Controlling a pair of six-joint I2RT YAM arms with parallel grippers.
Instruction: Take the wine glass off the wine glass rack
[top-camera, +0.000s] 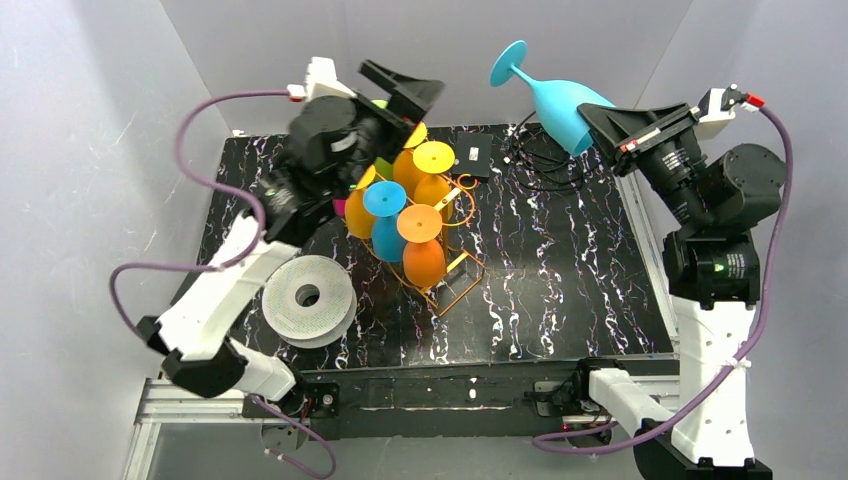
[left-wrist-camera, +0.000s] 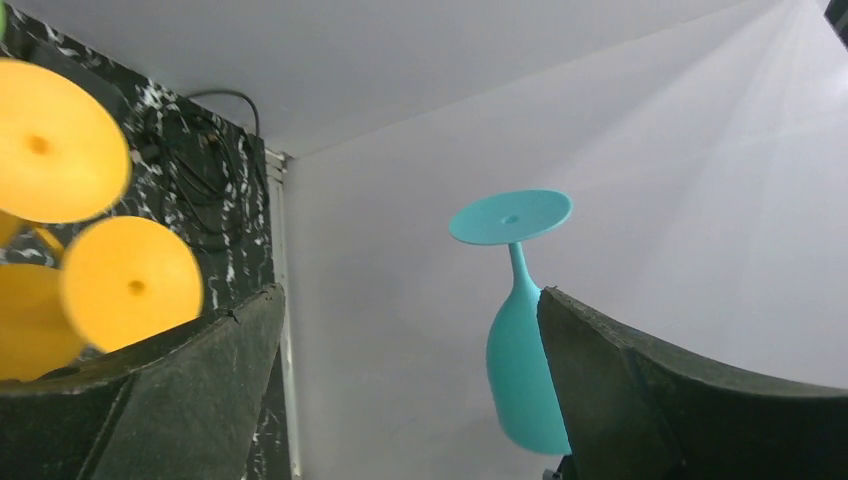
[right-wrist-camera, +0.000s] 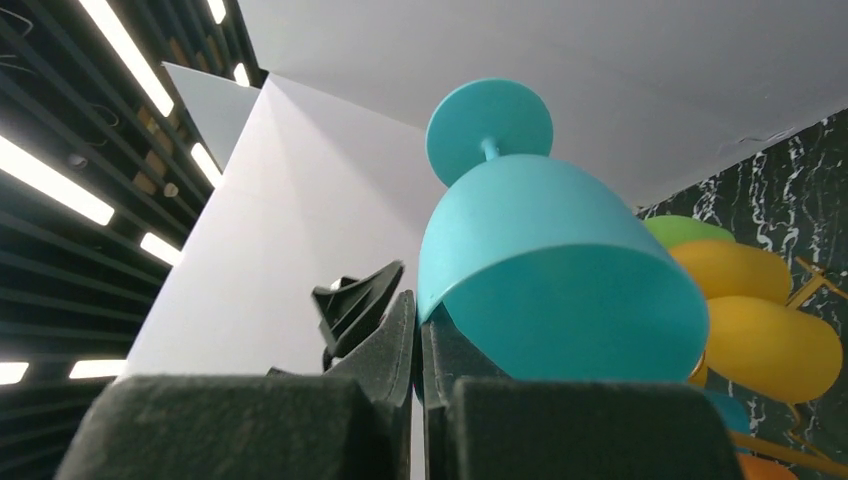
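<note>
Over the black marbled table (top-camera: 560, 270), right gripper (right-wrist-camera: 415, 325) pinches the teal wine glass (right-wrist-camera: 560, 290) by its rim only, so it might slip. Left gripper (left-wrist-camera: 410, 295) gapes empty.

Orange-gold wire wine glass rack (top-camera: 462, 272) stands on the desk (top-camera: 560, 280), loaded with upside-down glasses (top-camera: 423, 258). The teal wine glass (top-camera: 562, 105) is off it, up in the air to the right, foot tilted up, rim pinched in the right gripper (top-camera: 605, 122) jaws.
</note>
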